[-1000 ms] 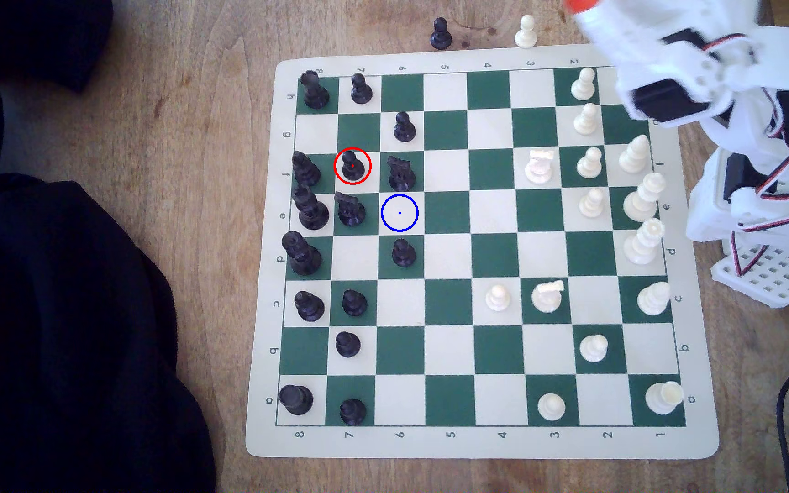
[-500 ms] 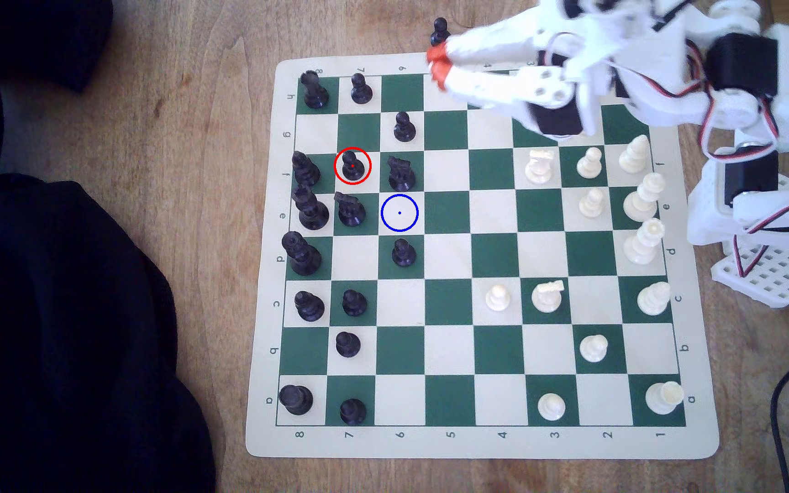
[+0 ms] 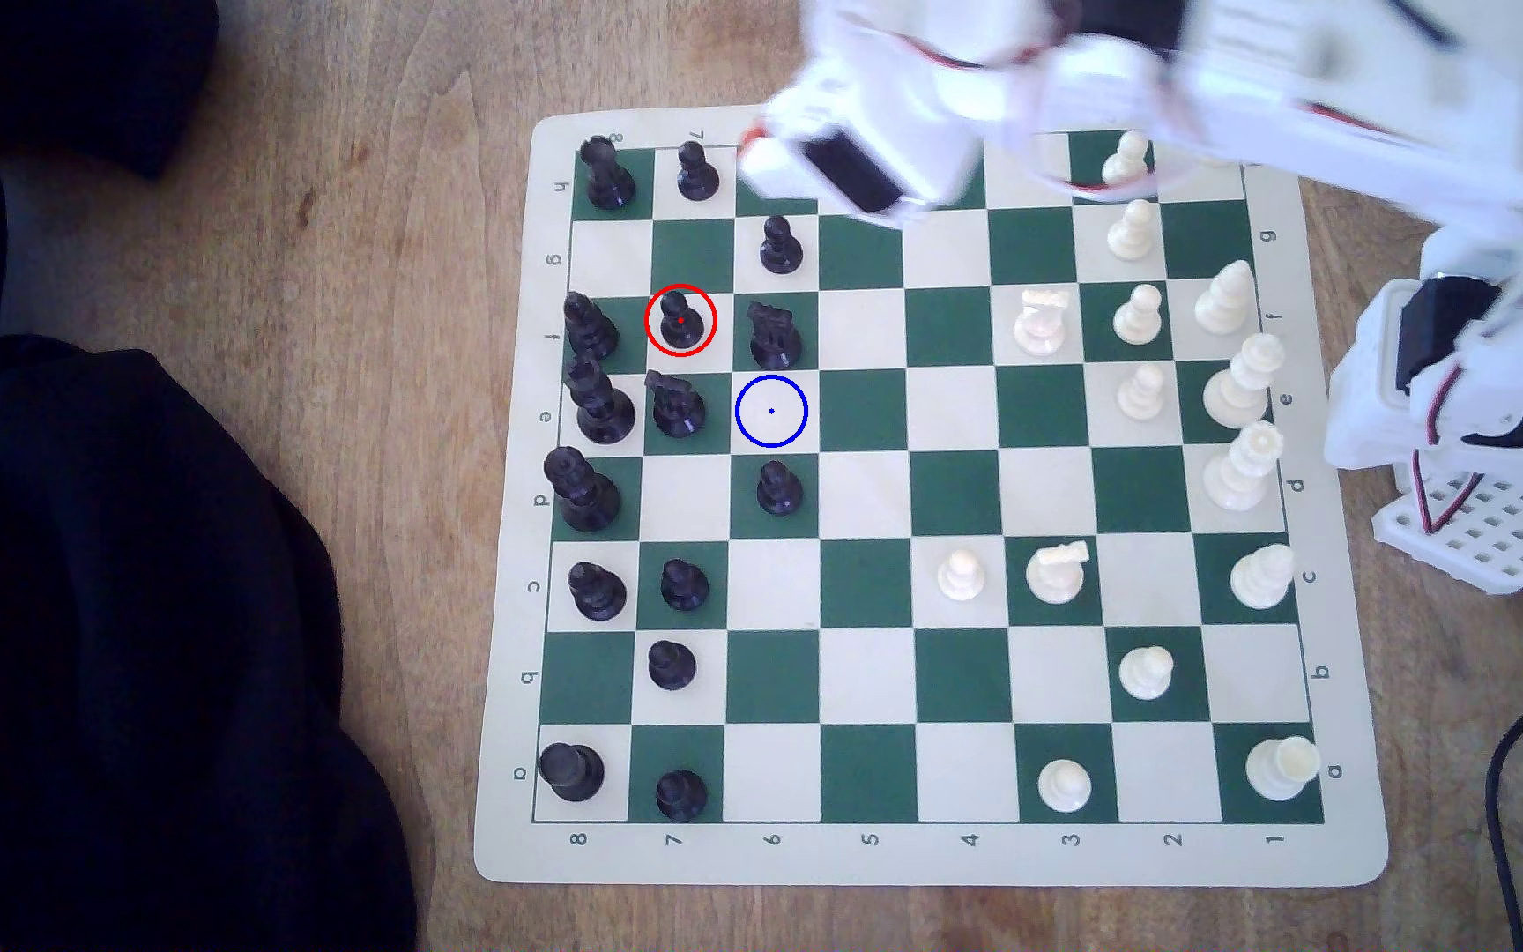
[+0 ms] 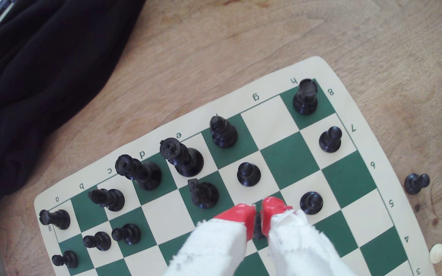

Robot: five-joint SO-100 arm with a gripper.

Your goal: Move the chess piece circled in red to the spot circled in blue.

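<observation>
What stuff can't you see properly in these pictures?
- Claw: in the exterior view, blur smears the arm, so its tips can't be made out.
- Dark piece: in the wrist view, it sits behind the claw's fingers, so its kind is unclear.
- Board: in the exterior view, the arm covers some top-row squares.
- Black cloth: cut off by the exterior view's left edge.

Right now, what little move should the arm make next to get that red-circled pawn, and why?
Probably bring the gripper forward until it hangs over the chess piece, opening as it goes. The pawn stands untouched in its red ring, just ahead of the red tips, and the jaws look almost together, too narrow to fit round it. The spot in the blue ring is empty.
</observation>
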